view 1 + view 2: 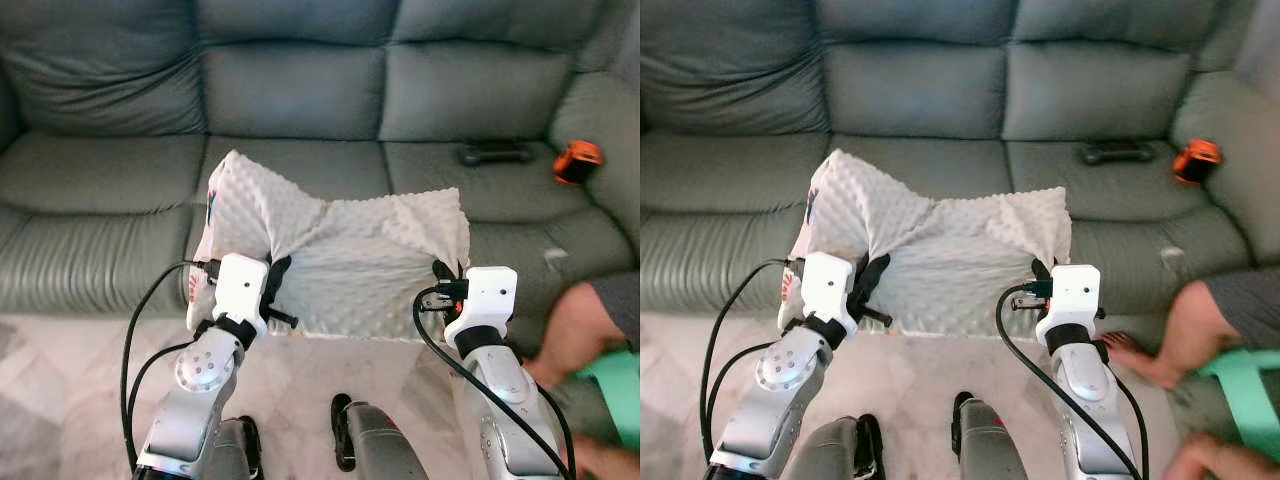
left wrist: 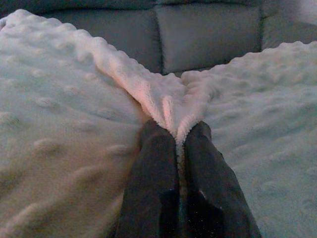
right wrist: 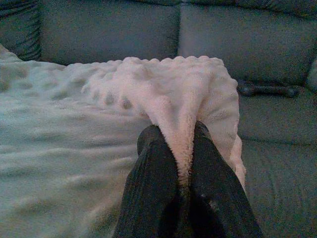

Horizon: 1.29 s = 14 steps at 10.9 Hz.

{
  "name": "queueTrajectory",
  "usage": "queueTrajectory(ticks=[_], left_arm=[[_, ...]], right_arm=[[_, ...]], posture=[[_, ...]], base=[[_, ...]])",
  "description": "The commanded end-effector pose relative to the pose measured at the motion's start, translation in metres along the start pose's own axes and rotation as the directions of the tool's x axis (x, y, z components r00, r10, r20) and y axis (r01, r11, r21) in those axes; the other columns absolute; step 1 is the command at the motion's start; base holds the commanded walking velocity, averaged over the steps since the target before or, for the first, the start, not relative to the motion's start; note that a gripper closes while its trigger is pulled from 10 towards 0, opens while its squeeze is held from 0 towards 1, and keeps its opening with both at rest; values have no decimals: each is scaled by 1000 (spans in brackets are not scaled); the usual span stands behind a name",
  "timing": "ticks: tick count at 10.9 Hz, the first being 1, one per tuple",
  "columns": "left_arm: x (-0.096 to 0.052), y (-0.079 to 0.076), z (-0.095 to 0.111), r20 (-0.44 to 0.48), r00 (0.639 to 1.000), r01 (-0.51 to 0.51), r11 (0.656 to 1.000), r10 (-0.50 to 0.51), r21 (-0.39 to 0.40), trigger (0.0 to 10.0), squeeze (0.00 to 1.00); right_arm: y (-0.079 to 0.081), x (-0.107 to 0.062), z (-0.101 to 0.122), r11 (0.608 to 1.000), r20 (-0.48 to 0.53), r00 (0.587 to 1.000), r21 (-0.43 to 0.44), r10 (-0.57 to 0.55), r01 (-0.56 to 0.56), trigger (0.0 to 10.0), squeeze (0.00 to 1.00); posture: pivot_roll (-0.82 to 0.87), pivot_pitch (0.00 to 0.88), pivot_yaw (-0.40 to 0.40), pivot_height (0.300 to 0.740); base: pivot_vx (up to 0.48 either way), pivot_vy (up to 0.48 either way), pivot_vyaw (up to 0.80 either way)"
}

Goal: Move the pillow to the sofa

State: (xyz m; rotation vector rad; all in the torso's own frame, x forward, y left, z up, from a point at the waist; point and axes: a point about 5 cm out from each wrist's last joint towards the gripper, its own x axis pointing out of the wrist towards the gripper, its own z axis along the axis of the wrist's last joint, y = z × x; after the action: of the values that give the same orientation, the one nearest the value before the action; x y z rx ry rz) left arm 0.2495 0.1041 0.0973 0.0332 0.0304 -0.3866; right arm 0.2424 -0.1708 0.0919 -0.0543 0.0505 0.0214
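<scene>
I see left claw (image 2: 176,136) and right claw (image 3: 182,136) each clamped on white dimpled fleece pillow (image 1: 340,265), in front of grey leather sofa (image 1: 300,90) seat.

one pillow (image 1: 340,260), one sofa (image 1: 300,90), two grippers.

no text, label, brand or number can be read on anything here.

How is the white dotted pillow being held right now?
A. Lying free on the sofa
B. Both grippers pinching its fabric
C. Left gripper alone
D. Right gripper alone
B: the left gripper and right gripper each pinch a fold of the pillow in front of the sofa.
</scene>
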Motion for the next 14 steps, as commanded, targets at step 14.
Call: queueTrajectory(ticks=[14], left_arm=[[-3, 5, 6, 26, 1000, -1, 1000, 0, 11, 10000, 0]], right_arm=[[-9, -3, 1, 999, 6, 999, -11, -46, 46, 10000, 0]], posture=[[-54, 220, -33, 740]], base=[[199, 0, 0]])
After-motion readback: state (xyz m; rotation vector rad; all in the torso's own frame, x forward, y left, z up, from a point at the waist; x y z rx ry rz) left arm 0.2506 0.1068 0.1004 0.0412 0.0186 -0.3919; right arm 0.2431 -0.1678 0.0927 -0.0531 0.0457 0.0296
